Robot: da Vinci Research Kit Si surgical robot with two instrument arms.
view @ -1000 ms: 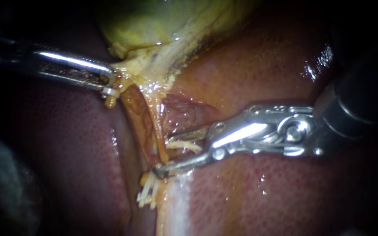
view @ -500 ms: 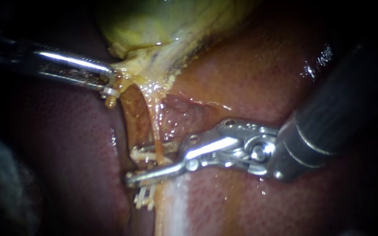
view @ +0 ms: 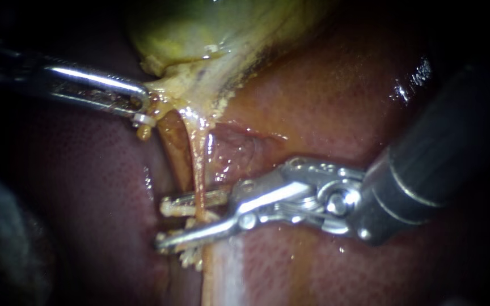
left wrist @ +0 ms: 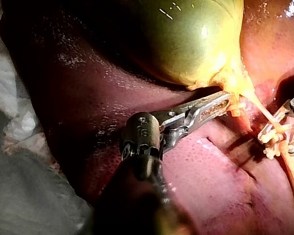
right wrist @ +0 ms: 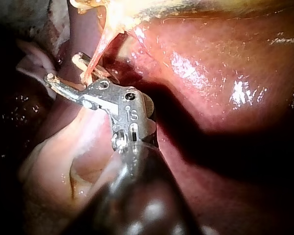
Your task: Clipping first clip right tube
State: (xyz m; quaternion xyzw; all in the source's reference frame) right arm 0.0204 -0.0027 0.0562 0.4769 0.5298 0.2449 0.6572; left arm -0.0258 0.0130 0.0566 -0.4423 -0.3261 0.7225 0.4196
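Well, at the far left my left instrument [view: 138, 105] has its jaws pinched onto the pale neck of the gallbladder [view: 188, 34], holding it out over the dark liver [view: 75, 187], and a small white clip [view: 142, 119] sits just under its tip. Next to that a wider orange band [view: 168, 147] runs down, and just beside it the right tube [view: 198, 164] hangs as a thin, tight strand from the neck towards the liver bed. My right instrument [view: 191, 218] comes in across the liver with its jaws spread. The strand passes between them with a gap showing, so nothing is gripped yet, and a pale clip [view: 191, 202] lies along the upper one. A cluster of older clips [view: 191, 259] sits just below the lower jaw. I judge the squeeze is the step in hand. The strand is thin and stretched, so closing with any sideways drag could tear it. The tips reach past it towards the wider orange band, which could be caught in the same bite. Sitting this near the cluster of older clips, the lower jaw might foul them and leave the closure half made
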